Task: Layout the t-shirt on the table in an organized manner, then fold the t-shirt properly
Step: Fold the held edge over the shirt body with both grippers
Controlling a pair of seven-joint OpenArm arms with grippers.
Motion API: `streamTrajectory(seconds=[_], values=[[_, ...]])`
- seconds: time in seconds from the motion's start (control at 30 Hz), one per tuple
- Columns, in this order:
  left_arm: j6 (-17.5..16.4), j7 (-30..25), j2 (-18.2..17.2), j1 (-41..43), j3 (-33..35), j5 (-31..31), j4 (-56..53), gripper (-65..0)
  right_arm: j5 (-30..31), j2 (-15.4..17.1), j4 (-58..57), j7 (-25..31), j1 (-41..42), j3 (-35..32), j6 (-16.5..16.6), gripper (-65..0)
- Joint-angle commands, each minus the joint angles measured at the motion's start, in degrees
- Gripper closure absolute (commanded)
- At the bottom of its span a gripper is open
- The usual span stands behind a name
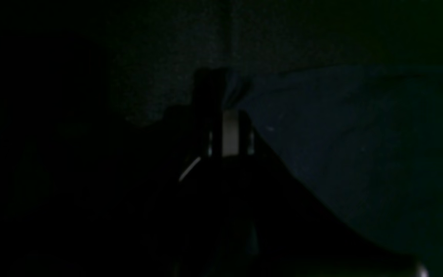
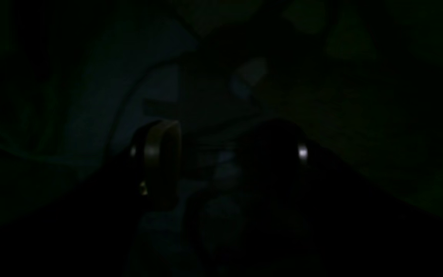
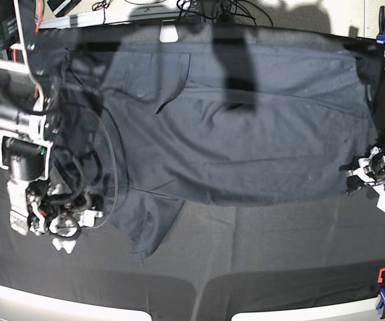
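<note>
While both wrist views are almost black, the base view shows the table [image 3: 259, 267] plainly: a wide sheet of matte black fabric with a pale rim along its near edge and a red-and-blue clamp [image 3: 382, 287] at the near right corner, another blue clamp [image 3: 383, 23] at the far right. Cables [image 3: 205, 8] and a strip of pale floor lie beyond the far edge. Spread across the far half of the table lies the t-shirt [image 3: 246, 127], dark navy, mostly flat with long creases, one sleeve [image 3: 148, 224] trailing toward the near side. At the shirt's right-hand edge the left gripper [image 3: 359, 175] is clamped on the cloth; its wrist view shows a bunched bit of fabric between the closed fingers [image 1: 230, 132]. Over the shirt's opposite end, the right gripper [image 3: 65, 234] hangs with jaws spread wide, holding nothing.
</note>
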Motion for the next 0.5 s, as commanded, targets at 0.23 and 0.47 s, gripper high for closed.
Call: streamTrajectory(seconds=[0.23,0.47], values=[[-0.04,-1.01,-0.94,-1.07,-0.20,-0.26,0.63,0.0,-0.42,3.15,0.57,0.17,3.30,0.15,0.59,-35.2],[-0.02,-1.40,-0.90,-1.09,-0.20,-0.28,0.63,0.0,4.02,4.55,0.57,-1.66,2.36,-0.26,3.23,-35.2]])
